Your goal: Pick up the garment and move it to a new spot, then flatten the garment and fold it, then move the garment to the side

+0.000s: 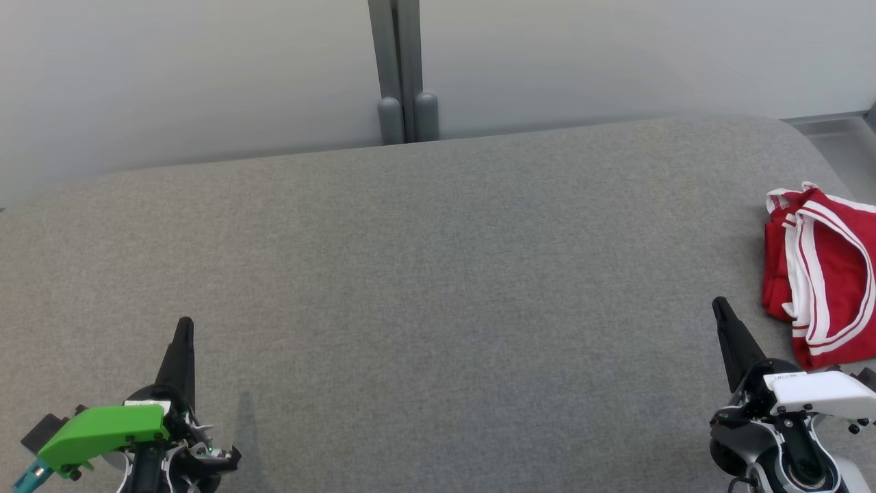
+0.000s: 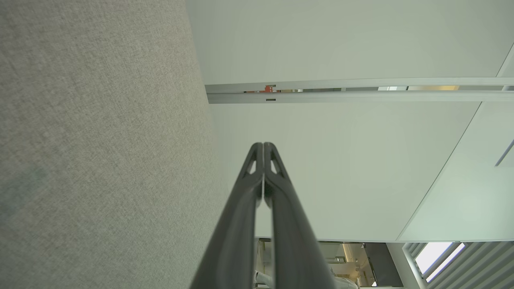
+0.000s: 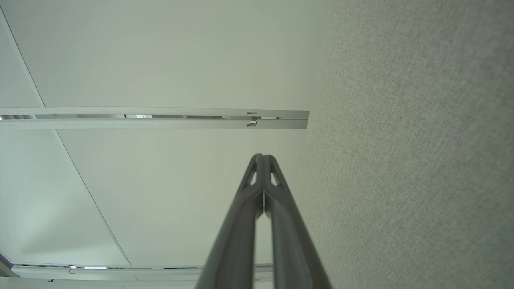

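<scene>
- Red garment (image 1: 840, 268) w/ white stripes lay folded at far-right edge of grey surface (image 1: 438, 274).
- Left pincer (image 1: 185, 323) was closed, empty, over surface's near-left.
- Right pincer (image 1: 718, 305) was closed, empty, just beside garment.

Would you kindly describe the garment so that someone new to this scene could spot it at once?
Start with the wide grey fabric surface that spans the head view. Follow it to its right edge, just beyond the shut fingers of the right gripper. There lies the garment, a folded red bundle with white stripes, the one brightly coloured cloth on the grey.
</scene>
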Robot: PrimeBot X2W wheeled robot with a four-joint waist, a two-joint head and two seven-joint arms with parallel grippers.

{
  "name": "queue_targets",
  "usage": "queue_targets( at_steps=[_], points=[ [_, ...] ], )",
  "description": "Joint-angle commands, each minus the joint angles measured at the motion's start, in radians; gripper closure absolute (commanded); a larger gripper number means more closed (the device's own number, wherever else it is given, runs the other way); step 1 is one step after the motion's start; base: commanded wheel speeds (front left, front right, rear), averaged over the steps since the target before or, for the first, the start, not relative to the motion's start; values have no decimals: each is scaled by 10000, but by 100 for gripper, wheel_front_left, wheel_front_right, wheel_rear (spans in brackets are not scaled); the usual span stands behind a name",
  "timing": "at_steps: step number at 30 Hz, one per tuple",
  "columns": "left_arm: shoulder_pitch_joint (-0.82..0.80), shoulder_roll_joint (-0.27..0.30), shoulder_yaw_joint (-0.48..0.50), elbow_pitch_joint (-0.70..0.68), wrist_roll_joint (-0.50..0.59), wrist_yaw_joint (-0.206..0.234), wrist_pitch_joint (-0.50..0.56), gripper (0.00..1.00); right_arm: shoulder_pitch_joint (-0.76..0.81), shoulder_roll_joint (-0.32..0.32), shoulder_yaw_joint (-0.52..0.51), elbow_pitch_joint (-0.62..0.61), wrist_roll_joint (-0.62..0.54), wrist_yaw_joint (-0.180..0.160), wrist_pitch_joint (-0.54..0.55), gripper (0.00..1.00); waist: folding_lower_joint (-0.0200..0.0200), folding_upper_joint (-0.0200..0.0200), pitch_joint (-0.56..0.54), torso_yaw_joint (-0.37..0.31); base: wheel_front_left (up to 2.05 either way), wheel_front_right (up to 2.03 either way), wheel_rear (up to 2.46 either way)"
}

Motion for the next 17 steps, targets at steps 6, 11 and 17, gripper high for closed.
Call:
queue_targets(
  at_steps=[6, 11, 17],
  points=[
    [-92, 66, 21, -15, -31, -59, 34, 100, 102, -53, -21, -42, 32, 0, 29, 100, 0, 0, 0, 0, 0, 0, 0],
    [-92, 66, 21, -15, -31, -59, 33, 100, 102, -53, -19, -42, 32, 0, 29, 100, 0, 0, 0, 0, 0, 0, 0],
    [-92, 66, 20, -15, -31, -59, 33, 100, 102, -53, -19, -42, 32, 0, 29, 100, 0, 0, 0, 0, 0, 0, 0]
  ],
)
